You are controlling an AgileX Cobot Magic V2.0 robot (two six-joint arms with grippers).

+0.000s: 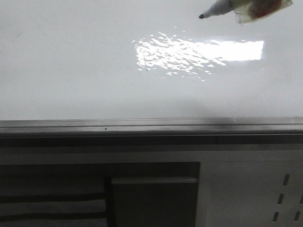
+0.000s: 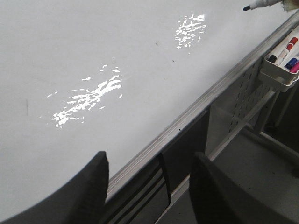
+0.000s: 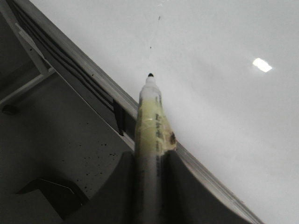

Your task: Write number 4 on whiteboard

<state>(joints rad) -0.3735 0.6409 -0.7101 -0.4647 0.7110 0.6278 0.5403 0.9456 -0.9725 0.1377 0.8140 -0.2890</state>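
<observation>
Nearest the front camera a white cabinet panel point(image 1: 246, 189) with slots sits below the grey rim of the whiteboard point(image 1: 71, 71), whose glossy face shows a bright glare and no marker strokes. The left gripper point(image 2: 149, 186) hangs by that rim, fingers apart and empty. The right gripper point(image 3: 149, 186) is clamped on a black-tipped marker point(image 1: 222, 7), its tip over the board's far right part.

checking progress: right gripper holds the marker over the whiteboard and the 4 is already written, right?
Not quite. The right gripper does hold the marker over the whiteboard, but no 4 is written yet: the front view shows the board bare.
</observation>
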